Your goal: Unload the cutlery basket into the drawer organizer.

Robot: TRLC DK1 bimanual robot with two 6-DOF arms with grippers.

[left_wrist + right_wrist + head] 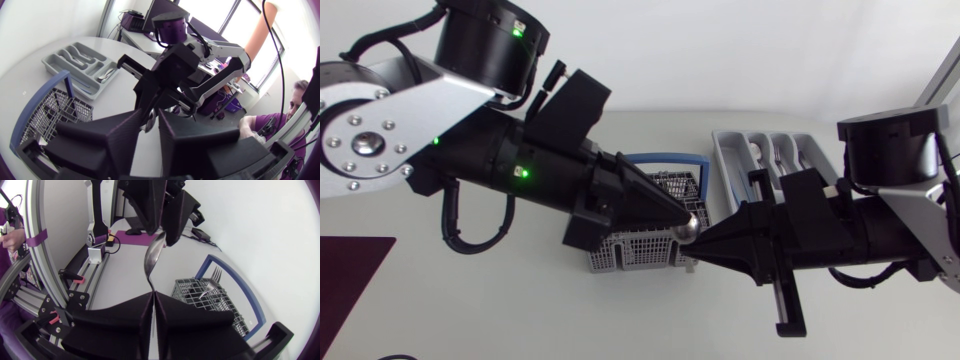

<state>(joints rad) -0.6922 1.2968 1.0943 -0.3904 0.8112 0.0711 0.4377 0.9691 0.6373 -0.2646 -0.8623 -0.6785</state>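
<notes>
A metal spoon (151, 260) hangs in the air above the grey wire cutlery basket (630, 250), which has a blue handle. My right gripper (153, 294) is shut on the spoon's handle. My left gripper (162, 227) meets it tip to tip from the other side. Its fingers stand slightly apart around the spoon's bowl (692, 226). In the left wrist view the left gripper (150, 122) points straight at my right arm. The grey drawer organizer (720, 140) lies behind the right gripper (705, 238) with cutlery in its slots.
A fork (214, 275) stands upright in the basket (200, 297). The organizer (55, 67) lies just beyond the basket (35, 115) in the left wrist view. A dark purple mat (350, 270) lies at the table's front left.
</notes>
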